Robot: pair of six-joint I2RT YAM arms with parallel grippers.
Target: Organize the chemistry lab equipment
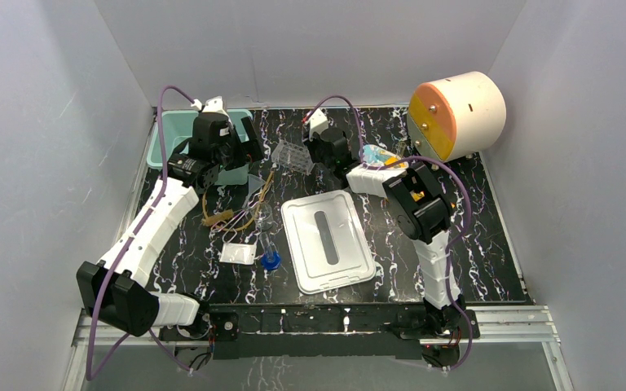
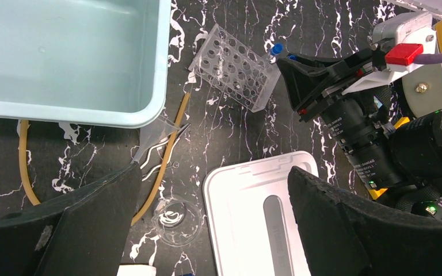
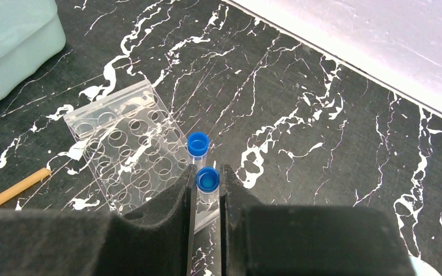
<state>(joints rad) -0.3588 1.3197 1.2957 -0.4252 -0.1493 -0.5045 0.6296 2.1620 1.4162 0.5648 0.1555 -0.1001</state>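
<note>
One blue-capped tube (image 3: 208,179) stands, apparently upright, pinched in right gripper (image 3: 206,187).

The bench (image 3: 322,115): black marble-look top, white veins, semi-gloss, fine scratches. My right hand (image 3: 207,174) has black foam pads (image 3: 155,230), matt and coarse. My left hand (image 2: 214,172) has the same foam, one pad scuffed grey. The blue-capped tube (image 3: 208,180) pinched in my right pads: clear plastic, glossy blue cap. The tube rack (image 3: 126,149): clear hard plastic, shiny. The tubing (image 3: 11,190): tan rubber, matt. The bin (image 2: 92,112): teal plastic, smooth, soft sheen. The lid (image 2: 253,190): white moulded plastic, satin. The flask (image 2: 177,218): clear glass, glossy.
</note>
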